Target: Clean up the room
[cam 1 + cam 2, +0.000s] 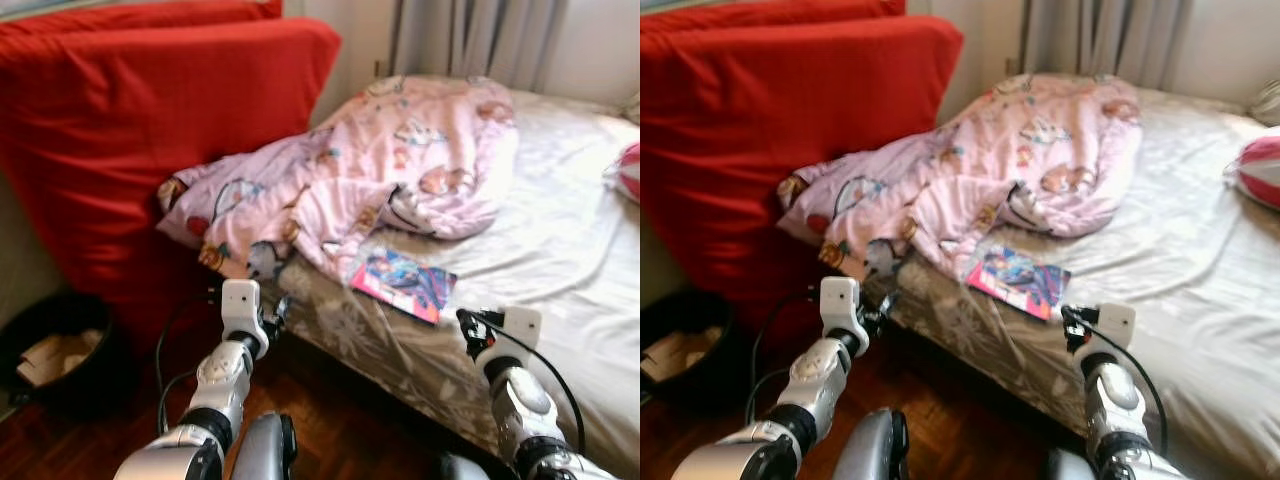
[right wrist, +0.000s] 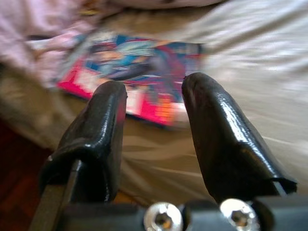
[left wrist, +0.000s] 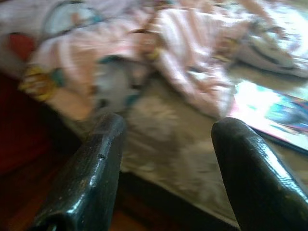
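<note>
Fingers of the right pincer (image 2: 154,120) are held apart and empty, aimed at the book (image 2: 137,70) that lies just beyond their tips. The left pincer (image 3: 166,159) is likewise spread and empty, raised before the bed edge with the blanket (image 1: 360,175) ahead of it.

In the head view the book (image 1: 402,283) is seen flat on the bed (image 1: 560,240) near its front edge, at about 11 o'clock from the right pincer (image 1: 478,325) and touching the blanket's lower hem. Its long axis is laid from 10 o'clock to 4 o'clock, cover up.

Little of the tidying appears done: the blanket is crumpled against the red cushion (image 1: 150,120), the book is not yet grasped, and a bin (image 1: 55,350) stands on the floor at the far left. A grasp of the book is judged the step in hand.
</note>
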You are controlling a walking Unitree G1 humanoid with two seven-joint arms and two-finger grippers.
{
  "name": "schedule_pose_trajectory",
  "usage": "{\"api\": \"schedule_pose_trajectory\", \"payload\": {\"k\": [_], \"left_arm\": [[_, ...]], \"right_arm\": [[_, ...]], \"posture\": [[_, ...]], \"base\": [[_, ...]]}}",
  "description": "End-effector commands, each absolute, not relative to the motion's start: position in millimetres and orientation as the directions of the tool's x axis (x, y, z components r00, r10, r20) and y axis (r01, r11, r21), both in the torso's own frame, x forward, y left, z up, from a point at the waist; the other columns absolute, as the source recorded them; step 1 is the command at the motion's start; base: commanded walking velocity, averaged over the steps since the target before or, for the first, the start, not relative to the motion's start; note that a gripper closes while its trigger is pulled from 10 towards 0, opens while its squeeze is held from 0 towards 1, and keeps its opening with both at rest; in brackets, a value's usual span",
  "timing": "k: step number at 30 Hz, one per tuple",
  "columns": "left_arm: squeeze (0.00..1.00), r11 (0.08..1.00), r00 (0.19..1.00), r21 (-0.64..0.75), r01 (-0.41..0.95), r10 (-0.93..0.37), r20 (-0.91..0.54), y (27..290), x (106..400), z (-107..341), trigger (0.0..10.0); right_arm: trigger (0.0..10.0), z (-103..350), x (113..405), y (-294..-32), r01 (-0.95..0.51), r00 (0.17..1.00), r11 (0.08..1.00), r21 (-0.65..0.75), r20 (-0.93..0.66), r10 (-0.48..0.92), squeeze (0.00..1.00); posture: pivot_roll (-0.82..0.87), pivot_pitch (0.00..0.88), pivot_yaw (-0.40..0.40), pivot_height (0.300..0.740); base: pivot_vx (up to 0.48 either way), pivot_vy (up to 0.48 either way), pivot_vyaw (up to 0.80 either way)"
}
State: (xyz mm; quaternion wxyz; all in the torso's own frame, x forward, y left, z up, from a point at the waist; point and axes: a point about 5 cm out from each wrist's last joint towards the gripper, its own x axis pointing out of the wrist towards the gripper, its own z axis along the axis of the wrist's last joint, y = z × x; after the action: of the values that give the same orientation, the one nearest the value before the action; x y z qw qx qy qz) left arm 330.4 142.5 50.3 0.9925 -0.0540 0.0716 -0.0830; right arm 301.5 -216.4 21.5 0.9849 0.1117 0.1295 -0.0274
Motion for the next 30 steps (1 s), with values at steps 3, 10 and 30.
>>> {"api": "schedule_pose_trajectory", "payload": {"k": [3,10,30], "left_arm": [[0.00,0.981,0.979,-0.110,0.157,-0.169,-0.112,144.3,332.6,54.7,10.0],[0.00,0.981,0.979,-0.111,0.160,-0.172,-0.113,144.4,332.6,54.5,10.0],[0.00,0.982,0.981,-0.100,0.157,-0.168,-0.103,146.9,334.7,57.8,10.0]], "right_arm": [[10.0,17.9,298.5,-218.4,0.098,0.959,0.970,0.222,-0.281,-0.032,0.00],[10.0,16.5,297.8,-219.7,0.113,0.954,0.969,0.221,-0.296,-0.044,0.00],[10.0,9.8,297.0,-220.1,0.177,0.922,0.940,0.290,-0.383,-0.055,1.00]], "posture": [[0.02,0.000,0.052,0.587],[0.02,0.000,0.052,0.587],[0.05,0.000,0.057,0.587]], "base": [[0.340,0.000,0.00],[0.363,0.000,0.00],[0.200,0.000,0.00]]}}
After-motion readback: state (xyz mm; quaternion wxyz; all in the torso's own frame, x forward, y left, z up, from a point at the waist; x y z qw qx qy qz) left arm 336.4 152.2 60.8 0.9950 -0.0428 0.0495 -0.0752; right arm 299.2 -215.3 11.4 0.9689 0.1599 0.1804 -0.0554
